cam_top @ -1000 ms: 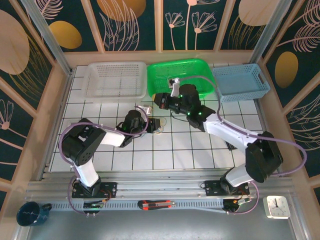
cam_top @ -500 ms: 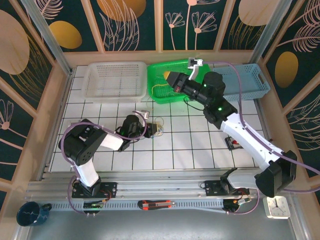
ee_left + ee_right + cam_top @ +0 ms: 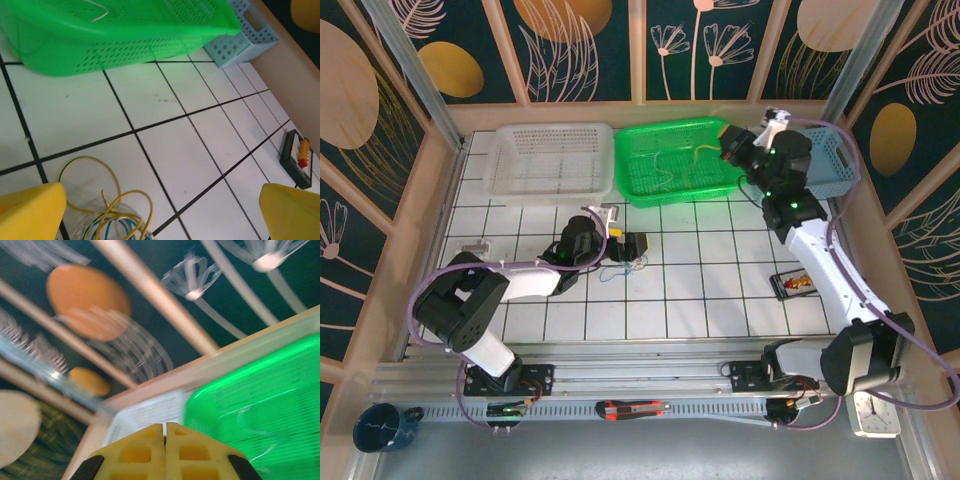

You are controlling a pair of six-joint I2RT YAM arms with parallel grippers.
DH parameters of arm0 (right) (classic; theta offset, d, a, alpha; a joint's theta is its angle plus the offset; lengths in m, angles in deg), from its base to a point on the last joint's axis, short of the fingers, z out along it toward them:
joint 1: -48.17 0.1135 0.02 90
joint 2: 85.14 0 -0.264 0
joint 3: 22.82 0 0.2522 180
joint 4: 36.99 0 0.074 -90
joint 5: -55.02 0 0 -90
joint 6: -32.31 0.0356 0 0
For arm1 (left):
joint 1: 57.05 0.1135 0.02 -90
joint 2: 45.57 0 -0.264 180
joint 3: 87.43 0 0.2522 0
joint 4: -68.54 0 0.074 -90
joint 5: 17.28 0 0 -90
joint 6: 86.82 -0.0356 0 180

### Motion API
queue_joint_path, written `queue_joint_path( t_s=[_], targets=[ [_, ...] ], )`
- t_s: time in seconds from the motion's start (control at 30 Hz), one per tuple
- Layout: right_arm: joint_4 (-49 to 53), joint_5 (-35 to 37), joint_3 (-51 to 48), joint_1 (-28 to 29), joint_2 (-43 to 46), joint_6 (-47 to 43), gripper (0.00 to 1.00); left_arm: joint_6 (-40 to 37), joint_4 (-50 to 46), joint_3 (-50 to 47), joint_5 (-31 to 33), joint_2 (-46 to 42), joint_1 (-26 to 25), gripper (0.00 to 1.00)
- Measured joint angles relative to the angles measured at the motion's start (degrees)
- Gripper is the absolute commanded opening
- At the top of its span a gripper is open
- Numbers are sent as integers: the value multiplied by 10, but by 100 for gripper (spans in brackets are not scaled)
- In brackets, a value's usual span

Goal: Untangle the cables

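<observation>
Yellow and blue cables [image 3: 117, 220] sit clumped mid-counter, directly under your left gripper [image 3: 160, 215], jaws spread wide, clump off-centre toward one fingertip. Right gripper [image 3: 732, 146] is pressed shut, well apart at the green basket [image 3: 670, 185], far edge. Left arm's nearer.

cables [image 3: 117, 220]: yellow, blue, perhaps white | basket [image 3: 125, 40]: green | table [image 3: 170, 155]: white, black grid

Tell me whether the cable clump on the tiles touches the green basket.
Apart. The left wrist view shows bare white tiles between the cable clump and the green basket; the top view agrees.
</observation>
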Motion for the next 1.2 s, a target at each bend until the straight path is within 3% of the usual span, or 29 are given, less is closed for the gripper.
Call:
queue_joint_path(
  t_s=[0.3, 0.7, 1.0, 1.2],
  targets=[
    [-18, 133, 4, -124, -116, -13, 0, 13, -56, 26, 4, -31, 0, 99],
    [-45, 262, 109, -205, -315, -12, 0, 44, -69, 34, 4, -91, 0, 99],
    [7, 204, 247, -207, -488, -35, 0, 53, -69, 34, 5, -104, 0, 99],
    [36, 143, 243, -178, -512, -43, 0, 60, -70, 34, 23, -116, 0, 99]
  ],
)
